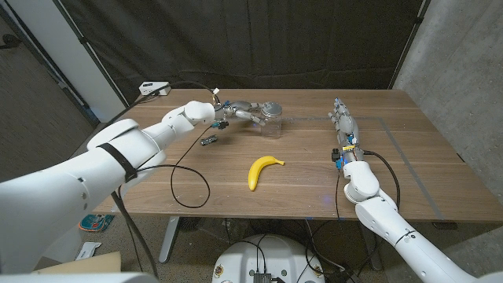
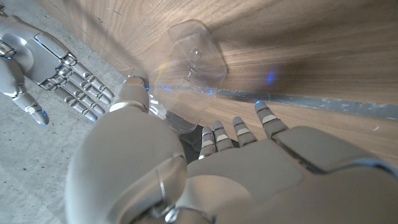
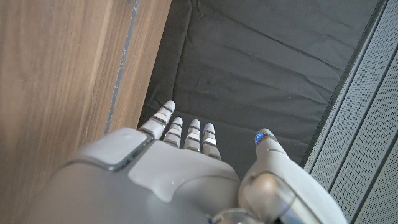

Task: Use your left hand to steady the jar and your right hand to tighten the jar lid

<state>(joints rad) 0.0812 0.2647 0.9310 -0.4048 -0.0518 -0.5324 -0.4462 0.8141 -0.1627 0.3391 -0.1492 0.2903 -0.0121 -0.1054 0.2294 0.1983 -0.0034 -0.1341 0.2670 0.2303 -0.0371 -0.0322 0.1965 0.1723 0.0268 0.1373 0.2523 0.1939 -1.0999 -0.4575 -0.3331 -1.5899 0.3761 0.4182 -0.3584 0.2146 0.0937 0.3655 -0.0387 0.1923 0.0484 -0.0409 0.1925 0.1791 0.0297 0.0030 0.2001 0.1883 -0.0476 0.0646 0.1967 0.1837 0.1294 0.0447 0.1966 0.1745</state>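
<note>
A clear glass jar [image 1: 272,123] with a metal lid [image 1: 272,108] stands at the back middle of the wooden table [image 1: 314,181]. My left hand [image 1: 240,109] reaches it from the left but is still open and does not hold it yet. The left wrist view looks through the clear jar [image 2: 194,61] just beyond the hand. My right hand [image 1: 343,123] is well to the jar's right with fingers straight and nothing in it. In the right wrist view its fingers [image 3: 186,132] point past the table's far edge. The right hand [image 2: 59,70] shows beyond the jar too.
A banana [image 1: 263,170] lies in the middle of the table, nearer than the jar. A black cable [image 1: 192,185] loops over the left part, with a small dark object [image 1: 210,141] beside it. A white box [image 1: 154,88] sits at the back left corner.
</note>
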